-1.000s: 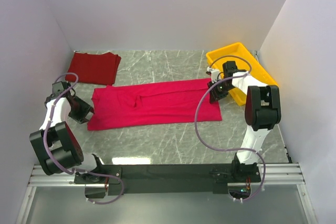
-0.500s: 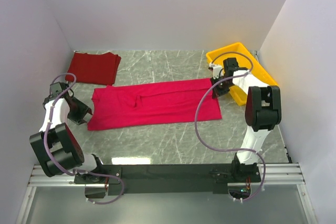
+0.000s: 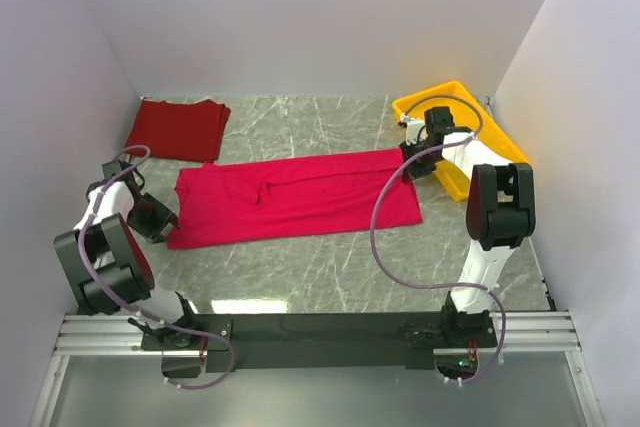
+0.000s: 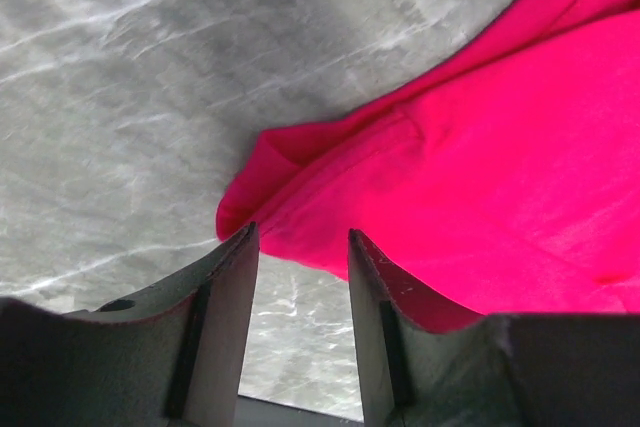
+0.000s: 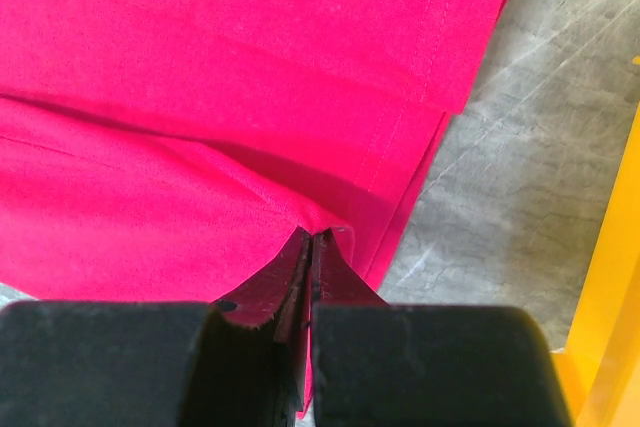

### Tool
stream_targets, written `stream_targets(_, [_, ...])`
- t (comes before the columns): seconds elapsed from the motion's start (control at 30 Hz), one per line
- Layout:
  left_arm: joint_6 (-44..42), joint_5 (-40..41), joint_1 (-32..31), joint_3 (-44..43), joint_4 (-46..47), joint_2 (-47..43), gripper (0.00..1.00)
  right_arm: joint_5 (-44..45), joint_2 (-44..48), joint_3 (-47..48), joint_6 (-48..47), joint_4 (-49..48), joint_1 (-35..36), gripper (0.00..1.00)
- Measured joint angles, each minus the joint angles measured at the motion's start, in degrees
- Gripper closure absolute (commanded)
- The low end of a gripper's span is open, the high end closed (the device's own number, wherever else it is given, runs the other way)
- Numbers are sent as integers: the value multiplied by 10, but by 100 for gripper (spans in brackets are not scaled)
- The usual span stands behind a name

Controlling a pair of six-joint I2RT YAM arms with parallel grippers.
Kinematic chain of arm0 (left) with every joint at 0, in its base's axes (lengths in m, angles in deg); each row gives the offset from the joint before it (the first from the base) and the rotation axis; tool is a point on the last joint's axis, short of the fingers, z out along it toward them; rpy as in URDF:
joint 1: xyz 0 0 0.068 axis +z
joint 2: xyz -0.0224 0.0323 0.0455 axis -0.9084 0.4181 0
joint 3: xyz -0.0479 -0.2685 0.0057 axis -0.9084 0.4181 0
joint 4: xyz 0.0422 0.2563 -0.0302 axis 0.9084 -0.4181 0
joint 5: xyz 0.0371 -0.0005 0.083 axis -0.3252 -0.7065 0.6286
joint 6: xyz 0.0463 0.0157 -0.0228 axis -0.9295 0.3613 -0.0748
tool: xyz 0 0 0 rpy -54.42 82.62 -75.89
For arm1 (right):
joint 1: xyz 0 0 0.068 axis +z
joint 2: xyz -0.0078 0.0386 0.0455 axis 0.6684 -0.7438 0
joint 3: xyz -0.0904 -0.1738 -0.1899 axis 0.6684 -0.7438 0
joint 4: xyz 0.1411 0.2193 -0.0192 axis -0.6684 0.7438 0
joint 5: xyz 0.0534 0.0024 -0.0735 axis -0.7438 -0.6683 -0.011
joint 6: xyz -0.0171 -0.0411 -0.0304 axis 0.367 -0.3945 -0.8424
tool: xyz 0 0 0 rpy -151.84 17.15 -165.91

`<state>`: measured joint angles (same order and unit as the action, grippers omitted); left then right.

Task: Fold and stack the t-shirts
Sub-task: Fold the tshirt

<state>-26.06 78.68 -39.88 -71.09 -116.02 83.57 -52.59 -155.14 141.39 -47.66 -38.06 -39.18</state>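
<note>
Change: right tool [image 3: 410, 169] has snapped shut; left arm [image 3: 105, 257] has lowered slightly.
Crimson t-shirt [image 3: 300, 195]: spread flat across the counter's middle.
Maroon t-shirt [image 3: 178, 129]: folded, far-left corner.
Right tool: pinching a thin fold at the crimson right edge.
Left tool [image 3: 158, 215]: half open, straddling the near-left hem corner, unclamped.
Risk: lifting now probably drags one end; thin pinch may slip.

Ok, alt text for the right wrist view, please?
The right gripper, jaws shut, pinches a fold at the edge of the crimson t-shirt, which fills most of the view. Grey marble table and the rim of a yellow tray show at right.
</note>
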Motion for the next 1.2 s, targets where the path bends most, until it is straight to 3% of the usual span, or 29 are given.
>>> stream_targets(0.37, [-61,-10,-2,-85,-14,103,54,-2,-6,0,4,-3,0,100])
stream_targets(0.83, [-92,21,-68,-99,-43,143,58,-6,-9,0,9,-7,0,100])
stream_targets(1.2, [-90,73,-72,-109,-48,144,65,-7,-9,0,11,-7,0,100])
